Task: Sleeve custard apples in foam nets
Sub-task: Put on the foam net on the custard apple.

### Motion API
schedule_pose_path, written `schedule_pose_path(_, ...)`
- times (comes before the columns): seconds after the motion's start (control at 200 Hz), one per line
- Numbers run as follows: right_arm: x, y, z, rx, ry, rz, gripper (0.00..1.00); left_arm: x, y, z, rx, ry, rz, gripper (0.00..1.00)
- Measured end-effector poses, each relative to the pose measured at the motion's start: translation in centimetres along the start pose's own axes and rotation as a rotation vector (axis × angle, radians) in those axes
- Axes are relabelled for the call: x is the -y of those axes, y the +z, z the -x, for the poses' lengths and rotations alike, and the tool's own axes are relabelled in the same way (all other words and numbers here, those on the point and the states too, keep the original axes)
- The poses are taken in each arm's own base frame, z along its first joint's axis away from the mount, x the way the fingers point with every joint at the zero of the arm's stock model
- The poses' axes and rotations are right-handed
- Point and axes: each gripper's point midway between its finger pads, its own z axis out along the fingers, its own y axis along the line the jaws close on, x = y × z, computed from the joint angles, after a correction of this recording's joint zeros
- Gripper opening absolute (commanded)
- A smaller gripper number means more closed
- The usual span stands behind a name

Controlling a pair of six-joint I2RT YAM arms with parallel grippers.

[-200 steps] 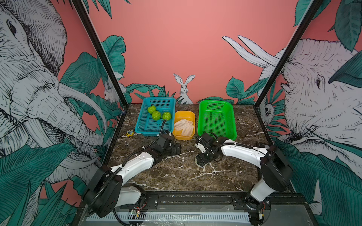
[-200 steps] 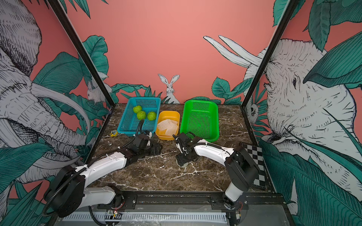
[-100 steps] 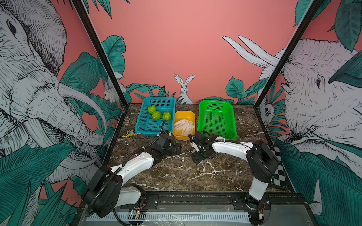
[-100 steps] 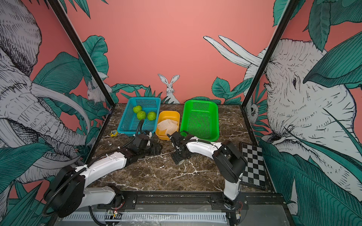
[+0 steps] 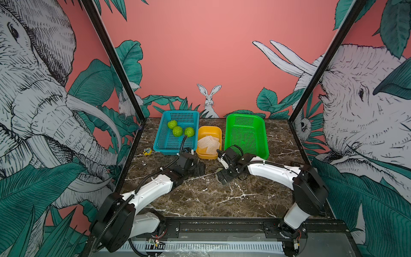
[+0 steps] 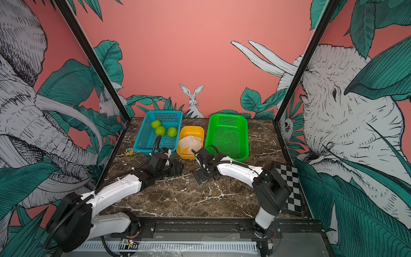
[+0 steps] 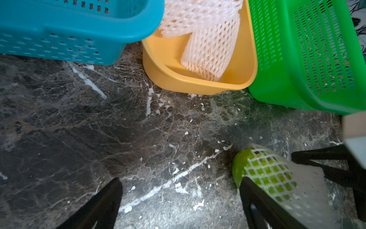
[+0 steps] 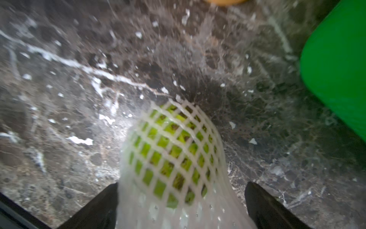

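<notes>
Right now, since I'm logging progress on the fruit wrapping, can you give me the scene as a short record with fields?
Loose fruit: three green fruits in the blue basket
Spare nets: foam nets piled in the yellow tub
Third container: green basket, nothing in it
Wrapped: one wrapped fruit on the table
Right arm: right gripper open, fingers either side of the wrapped fruit
Left arm: left gripper open, holding nothing
</notes>
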Motion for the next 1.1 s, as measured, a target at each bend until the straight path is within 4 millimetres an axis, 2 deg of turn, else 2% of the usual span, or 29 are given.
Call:
schedule_pose_path(0.075, -0.1, -0.2, 0.4, 0.046, 0.029, 0.019, 0.99, 0.0, 0.0, 0.0, -0.001, 0.0, 0.0, 0.95)
schedule_pose_path(0.235, 0.4, 1.3, -0.1, 0.073, 0.097, 0.026, 0.98, -0.1, 0.3, -0.3, -0.011, 0.0, 0.002, 0.95)
schedule_pose_path(0.52, 0.1, 2.0, 2.5, 0.178, 0.162, 0.058, 0.87, -0.1, 0.5, -0.5, -0.023, 0.0, 0.001, 0.95)
schedule_pose_path(0.71, 0.2, 3.8, 2.2, 0.145, 0.173, 0.045, 0.81, -0.1, 0.5, -0.5, -0.022, 0.0, 0.001, 0.95)
schedule_pose_path(0.88, 0.2, 3.6, 2.5, 0.141, 0.166, 0.039, 0.77, -0.1, 0.5, -0.5, -0.022, 0.0, 0.001, 0.95)
schedule_pose_path(1.1, 0.3, 4.2, 2.6, 0.084, 0.133, 0.014, 0.86, 0.0, 0.5, -0.4, -0.017, 0.0, -0.003, 0.95)
